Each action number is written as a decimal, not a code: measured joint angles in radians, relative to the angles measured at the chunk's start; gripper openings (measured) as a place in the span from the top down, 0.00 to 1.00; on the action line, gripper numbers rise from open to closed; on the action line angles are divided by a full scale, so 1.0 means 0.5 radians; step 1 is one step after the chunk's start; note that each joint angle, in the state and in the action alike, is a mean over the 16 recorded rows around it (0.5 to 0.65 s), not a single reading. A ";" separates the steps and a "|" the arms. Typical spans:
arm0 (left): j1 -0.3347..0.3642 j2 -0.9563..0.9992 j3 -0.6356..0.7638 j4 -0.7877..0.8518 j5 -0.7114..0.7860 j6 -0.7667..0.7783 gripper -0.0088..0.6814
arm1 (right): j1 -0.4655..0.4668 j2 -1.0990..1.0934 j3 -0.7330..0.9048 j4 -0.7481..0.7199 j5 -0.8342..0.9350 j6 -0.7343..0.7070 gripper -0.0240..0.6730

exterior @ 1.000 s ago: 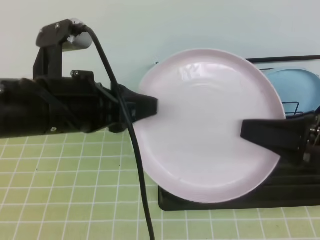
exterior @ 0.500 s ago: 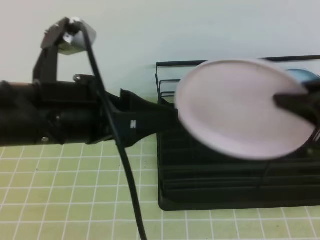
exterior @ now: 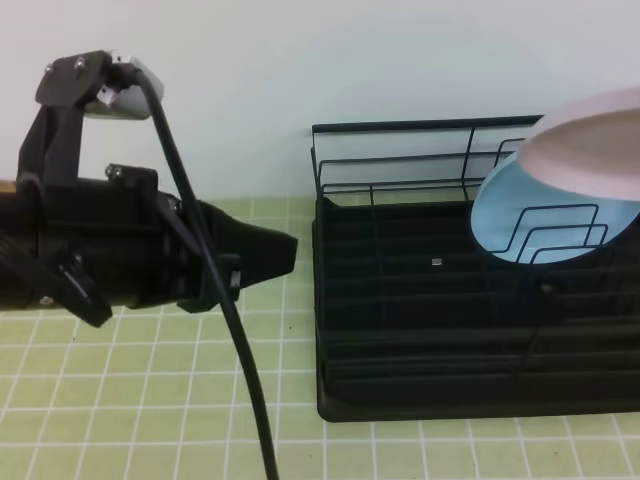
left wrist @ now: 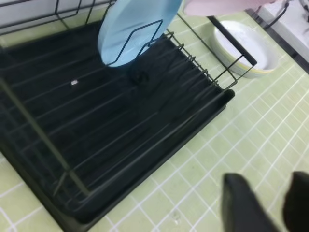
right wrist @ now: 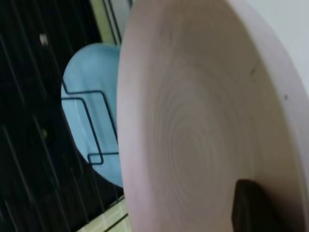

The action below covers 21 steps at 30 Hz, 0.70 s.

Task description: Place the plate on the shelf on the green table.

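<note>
**Pink plate held aloft above the dish rack; left claw free**

The left gripper (left wrist: 263,203) shows at 5 o'clock in the left wrist view, its two dark fingers parted with bare tile between them and nothing in its grasp. In the exterior high view the left arm (exterior: 130,250) lies level over the green table (exterior: 150,400), its tip pointing at 3 o'clock, just short of the black dish rack (exterior: 420,330).

The right gripper (right wrist: 253,208) is seen only as one dark finger at 5 o'clock in the right wrist view, pressed on the face of the pale pink plate (right wrist: 203,125). The opposing finger is hidden, yet the plate hangs off the rack, so the claw is clenched on it.

The plate (exterior: 590,140) sits at 2 o'clock in the exterior high view, tilted and partly cut off by the frame edge. It hangs above the rack's back right part, over a light blue plate (exterior: 540,225) standing in the wire dividers (exterior: 560,235).

A white oval dish (left wrist: 246,48) rests on the tiles just beside the rack's far end.
</note>
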 joint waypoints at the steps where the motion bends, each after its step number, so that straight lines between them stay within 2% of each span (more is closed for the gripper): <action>1: 0.000 -0.001 0.000 0.025 0.001 -0.014 0.80 | 0.000 0.031 -0.020 -0.047 0.008 0.003 0.97; 5: 0.000 -0.003 0.000 0.097 0.009 -0.050 0.92 | 0.000 0.161 -0.084 -0.152 0.021 -0.031 0.97; 8: 0.000 -0.003 0.000 0.122 0.017 -0.059 0.97 | 0.001 0.253 -0.120 -0.183 0.015 -0.067 0.97; 21: 0.000 -0.003 0.000 0.185 0.046 -0.062 0.99 | 0.001 0.515 -0.211 -0.231 -0.018 -0.116 0.97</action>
